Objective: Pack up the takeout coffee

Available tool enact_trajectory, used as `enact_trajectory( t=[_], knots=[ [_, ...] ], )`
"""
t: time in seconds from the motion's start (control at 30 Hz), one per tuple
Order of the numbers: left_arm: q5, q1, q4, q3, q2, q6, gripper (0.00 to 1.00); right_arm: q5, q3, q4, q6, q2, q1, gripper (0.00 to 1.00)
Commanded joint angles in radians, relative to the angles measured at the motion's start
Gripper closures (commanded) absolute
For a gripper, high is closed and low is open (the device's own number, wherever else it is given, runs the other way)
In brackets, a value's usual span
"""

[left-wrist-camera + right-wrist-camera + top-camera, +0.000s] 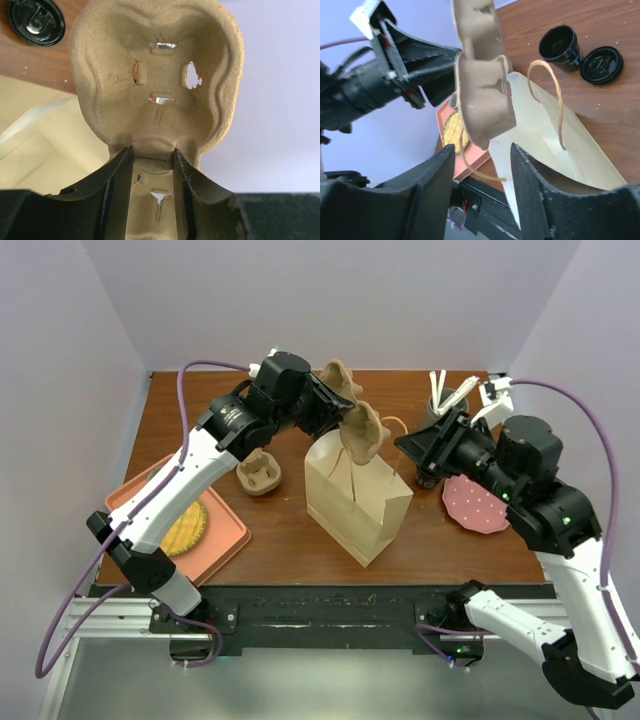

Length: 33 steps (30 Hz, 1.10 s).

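Two arms reach over a brown wood-grain table (275,540), matte w/ pale specks. Plain lavender walls (350,300) box it in on three sides.

A kraft paper bag (355,505) stands upright near centre. Its mouth is open, its sides flat & creased, w/ twisted-twine loop handles (550,95). Over the mouth hangs a moulded-pulp cup carrier (362,430): tan, rough fibre, rounded lobes, small torn slits in the cup floor, turned up on edge.

The L gripper (153,152) is clamped on the carrier's narrow waist, one finger each side, holding it clear of the table. The R gripper (482,147) sits just right of the bag, fingers spread apart w/ nothing btwn them. The bag rim & a handle show beyond the gap.

A smaller pulp carrier (260,477) lies on the wood left of the bag. An orange tray (225,530) at the near-left corner carries a yellow ribbed disc (187,525). A pink white-dotted plate (475,505) lies right of the bag, partly under the R arm. A grey cup of white utensils (445,400) stands at far right.

The right wrist view shows a glossy black lidless cup (560,45), upright w/ mouth up. A loose black lid (602,64) lies flat just beside it.

Takeout coffee: no lidded cup can be made out in any view. Can't tell where it sits or which way its axis points.
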Motion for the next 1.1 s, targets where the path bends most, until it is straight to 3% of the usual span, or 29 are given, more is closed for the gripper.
enact_trajectory(
  t=[0.0, 0.43, 1.07],
  knots=[
    [-0.059, 0.004, 0.111, 0.031, -0.016, -0.054, 0.91, -0.031, -0.109, 0.127, 0.006, -0.013, 0.002, 0.46],
    [-0.114, 0.007, 0.099, 0.109, 0.039, -0.078, 0.92, 0.007, -0.112, 0.259, -0.048, 0.04, 0.023, 0.44],
    [-0.124, 0.039, 0.126, 0.069, 0.021, -0.092, 0.92, 0.01, -0.107, 0.344, -0.109, 0.073, 0.06, 0.45]
  ],
)
